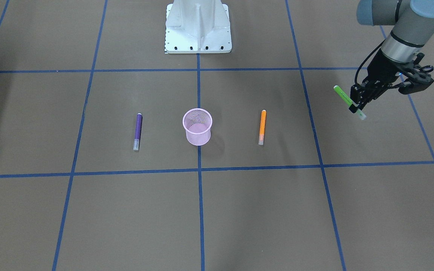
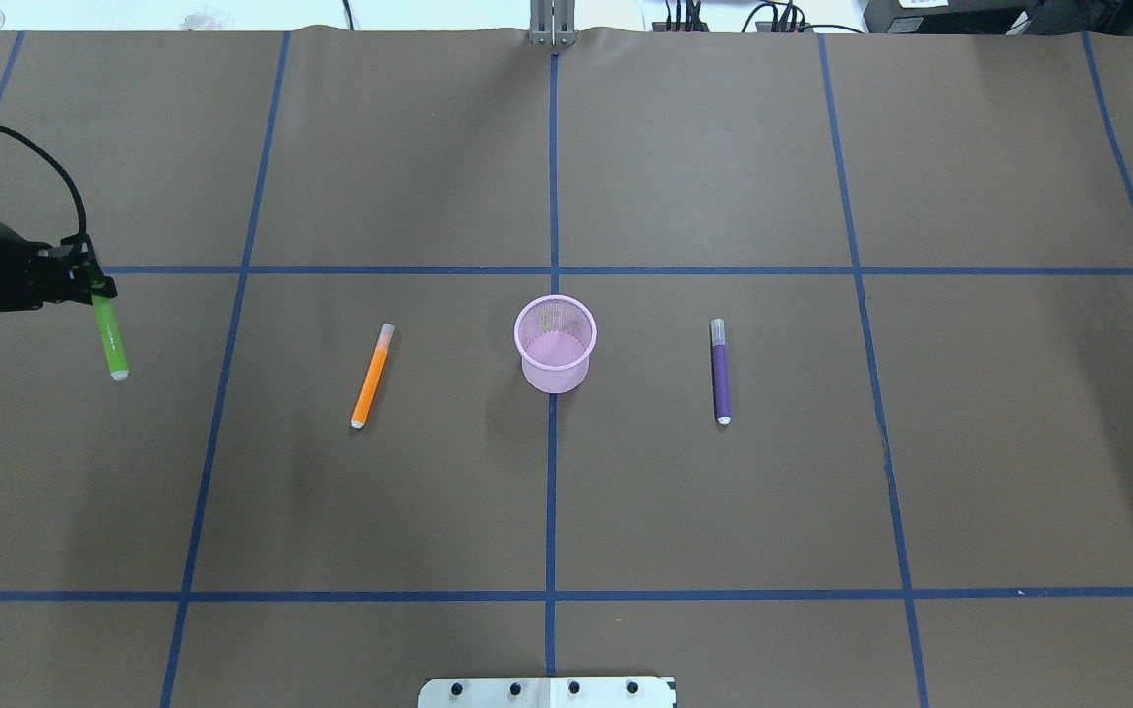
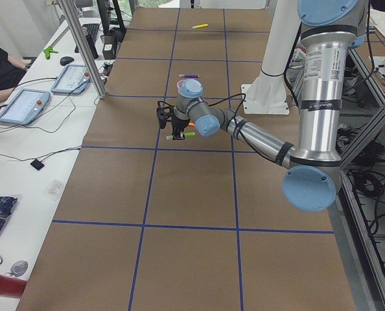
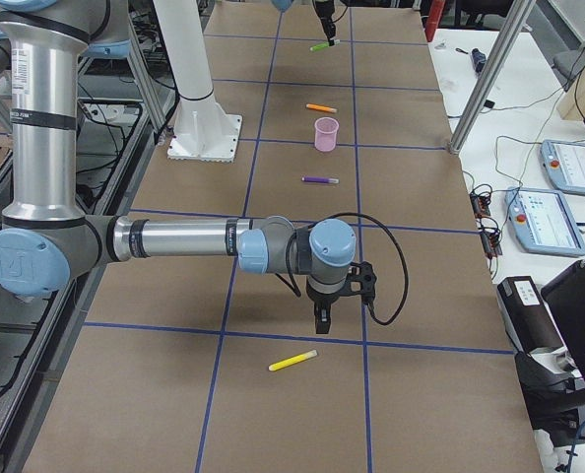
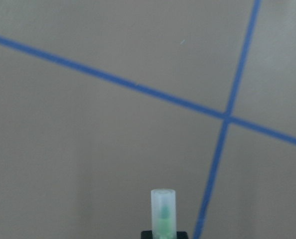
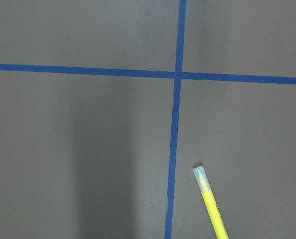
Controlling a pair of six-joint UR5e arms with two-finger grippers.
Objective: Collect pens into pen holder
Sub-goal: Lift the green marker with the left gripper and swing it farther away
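- My left gripper (image 1: 356,103) has its fingers closed on the green pen (image 1: 343,96), gripping it near the clear cap end; the pen is tilted and looks lifted off the table (image 1: 352,210)
- It sits far out on my left side, well apart from the orange pen (image 1: 262,126)
- The pen holder (image 1: 198,137) stands upright mid-table on a blue tape line (image 1: 200,210), with nothing in it that I can see
- The orange pen lies flat to its left and the purple pen (image 1: 138,130) to its right, neither touching it
- The yellow pen (image 4: 292,361) lies far off to my right
- My right gripper (image 4: 320,320) hangs well above the table near the yellow pen without touching it; I cannot tell how wide its fingers are
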